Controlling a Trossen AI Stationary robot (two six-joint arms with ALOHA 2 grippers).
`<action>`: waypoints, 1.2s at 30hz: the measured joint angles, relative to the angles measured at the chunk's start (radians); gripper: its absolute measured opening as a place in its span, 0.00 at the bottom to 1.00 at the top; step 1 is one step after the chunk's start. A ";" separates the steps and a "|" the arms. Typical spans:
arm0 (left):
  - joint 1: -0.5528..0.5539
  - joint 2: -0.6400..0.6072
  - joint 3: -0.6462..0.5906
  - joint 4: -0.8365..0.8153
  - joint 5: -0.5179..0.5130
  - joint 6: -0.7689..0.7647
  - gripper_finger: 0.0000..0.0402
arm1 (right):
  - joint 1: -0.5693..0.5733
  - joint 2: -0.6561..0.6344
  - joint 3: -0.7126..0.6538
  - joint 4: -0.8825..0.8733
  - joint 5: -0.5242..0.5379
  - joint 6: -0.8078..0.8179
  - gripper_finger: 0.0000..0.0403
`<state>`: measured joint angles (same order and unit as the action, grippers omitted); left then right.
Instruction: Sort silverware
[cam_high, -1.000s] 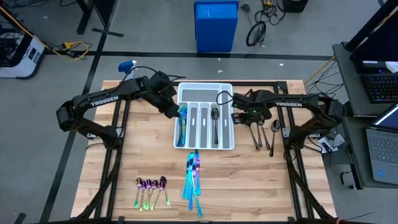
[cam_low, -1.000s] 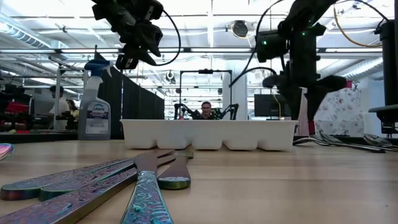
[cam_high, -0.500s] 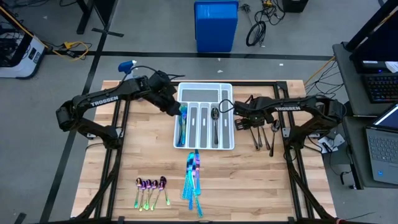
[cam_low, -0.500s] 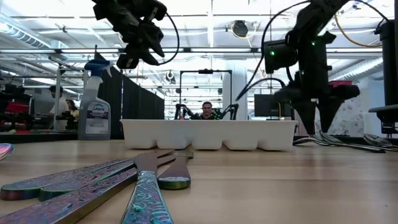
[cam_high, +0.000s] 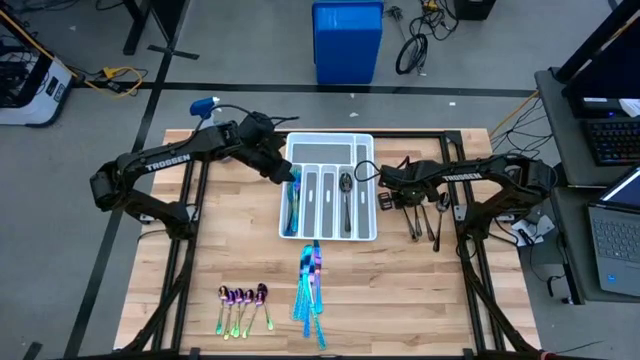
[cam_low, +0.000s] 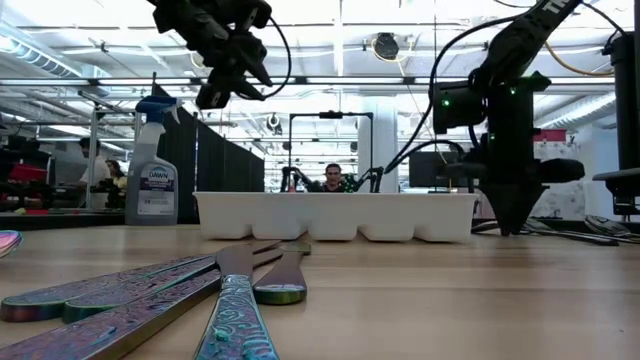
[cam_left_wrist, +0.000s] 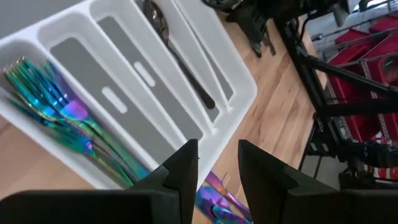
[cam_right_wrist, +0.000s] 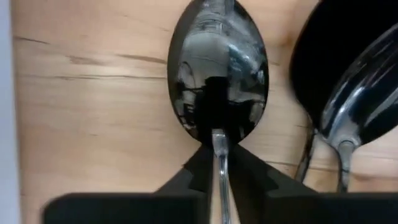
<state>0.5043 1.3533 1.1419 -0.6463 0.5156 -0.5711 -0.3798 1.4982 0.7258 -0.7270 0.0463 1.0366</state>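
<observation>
While my left end effector (cam_high: 291, 180) hovers parted above the forks (cam_high: 292, 206), my right end effector (cam_right_wrist: 217, 163) pinches a dark spoon (cam_right_wrist: 219, 87) on the tabletop (cam_right_wrist: 93, 124).

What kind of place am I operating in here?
Probably a robotics lab or workshop: the wooden table stands on a bare concrete floor with loose cables, laptops sit alongside, and a seated person works beyond the tray.

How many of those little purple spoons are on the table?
5 little purple spoons, side by side in one row near the table's front left; overlaps might hide another.
</observation>
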 joint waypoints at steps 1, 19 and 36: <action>0.000 0.000 0.000 0.007 0.000 0.000 0.25 | 0.000 0.000 0.000 0.011 -0.004 0.009 0.03; -0.001 0.000 0.000 0.047 0.000 0.000 0.25 | -0.023 -0.134 0.190 0.213 -0.233 0.101 0.00; -0.001 0.000 0.000 0.087 0.007 0.000 0.25 | -0.039 0.134 0.189 0.673 -0.343 0.226 0.00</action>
<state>0.5037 1.3533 1.1419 -0.5592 0.5226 -0.5713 -0.4187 1.6318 0.9150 -0.0540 -0.2967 1.2628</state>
